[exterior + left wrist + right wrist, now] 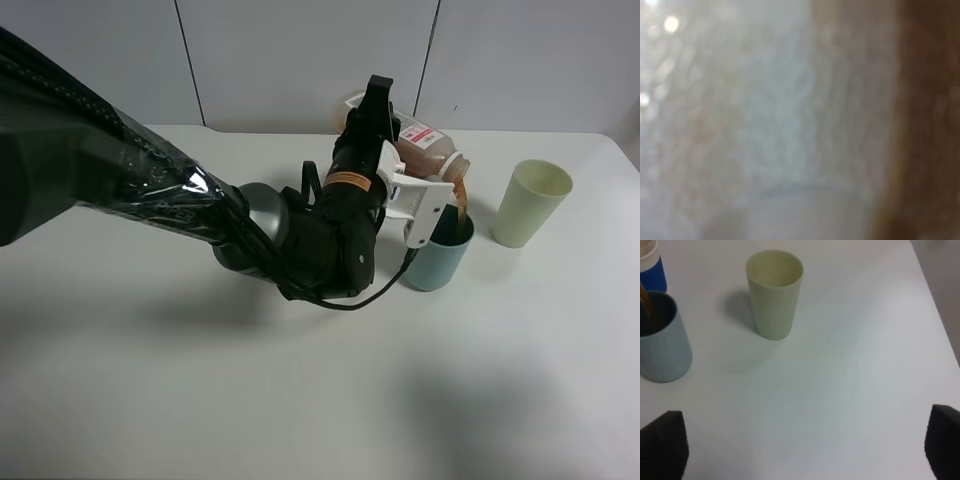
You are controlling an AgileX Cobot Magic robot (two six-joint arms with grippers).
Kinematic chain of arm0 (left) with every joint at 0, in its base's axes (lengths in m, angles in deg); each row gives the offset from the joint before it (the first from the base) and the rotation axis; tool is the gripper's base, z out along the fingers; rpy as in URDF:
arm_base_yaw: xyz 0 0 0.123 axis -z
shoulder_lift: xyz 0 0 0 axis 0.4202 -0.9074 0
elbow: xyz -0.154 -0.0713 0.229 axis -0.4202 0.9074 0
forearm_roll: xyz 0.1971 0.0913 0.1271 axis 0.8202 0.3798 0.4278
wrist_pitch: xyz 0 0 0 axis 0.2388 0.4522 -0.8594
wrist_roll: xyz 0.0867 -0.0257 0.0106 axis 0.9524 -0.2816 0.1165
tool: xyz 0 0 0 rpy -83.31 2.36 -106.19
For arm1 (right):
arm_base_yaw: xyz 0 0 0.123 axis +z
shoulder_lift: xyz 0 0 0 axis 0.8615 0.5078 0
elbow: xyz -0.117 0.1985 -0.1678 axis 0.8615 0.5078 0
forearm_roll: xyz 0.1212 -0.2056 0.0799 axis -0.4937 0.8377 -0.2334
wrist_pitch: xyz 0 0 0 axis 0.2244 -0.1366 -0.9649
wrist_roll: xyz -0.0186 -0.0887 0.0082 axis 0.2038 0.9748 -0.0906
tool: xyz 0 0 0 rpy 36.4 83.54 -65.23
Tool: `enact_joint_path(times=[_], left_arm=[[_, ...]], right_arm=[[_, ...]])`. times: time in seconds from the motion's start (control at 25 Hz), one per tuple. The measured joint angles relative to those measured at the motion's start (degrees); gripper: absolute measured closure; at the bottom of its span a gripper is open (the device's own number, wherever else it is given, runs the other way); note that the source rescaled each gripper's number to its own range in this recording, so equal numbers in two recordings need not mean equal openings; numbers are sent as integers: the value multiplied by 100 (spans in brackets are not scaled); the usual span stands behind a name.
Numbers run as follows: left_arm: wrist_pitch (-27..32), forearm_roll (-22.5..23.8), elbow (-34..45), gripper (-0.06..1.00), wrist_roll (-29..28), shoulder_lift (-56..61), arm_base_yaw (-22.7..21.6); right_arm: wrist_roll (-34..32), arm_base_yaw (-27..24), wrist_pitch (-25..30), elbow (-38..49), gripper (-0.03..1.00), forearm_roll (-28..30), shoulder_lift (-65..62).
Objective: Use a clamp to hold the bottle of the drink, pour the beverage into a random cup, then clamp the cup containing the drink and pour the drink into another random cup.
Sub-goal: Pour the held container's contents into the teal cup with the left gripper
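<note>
So the left claw (412,178) is clenched on the bottle (428,150), with its black fingers (420,205) across the body, and the bottle is tipped way over with the neck pointing down over the teal cup (440,255). There's a thin brown stream of the drink (462,205) running from the mouth straight into that cup, and you can see more brown stuff inside the bottle. The teal cup stands upright on the desk (200,400), right under the bottle's mouth. The left wrist cam is no help, it's just a pale and brown blur. From the right wrist cam you get the teal cup (662,340) with the stream (647,307) going in, and the blue-banded cup (650,267) just beside it, though only part of it is in frame. The pale yellow-green cup (774,292) stands by itself, upright, a bit apart from the teal one. The right claw (802,447) is released, jaws spread wide with nothing between them, hanging over bare desk near the pale cup.
</note>
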Motion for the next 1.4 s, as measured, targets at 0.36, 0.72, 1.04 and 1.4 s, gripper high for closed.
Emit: enact_joint_path(times=[0.36,0.72,1.04,1.4], left_arm=[[-47,16,0,92,116,0,0],[-81,16,0,92,138,0,0],[-81,16,0,92,205,0,-33],[-81,16,0,92,309,0,-52]], right_arm=[[0,0,0,0,16,0,0],[0,0,0,0,16,0,0],[0,0,0,0,16,0,0],[0,0,0,0,16,0,0]])
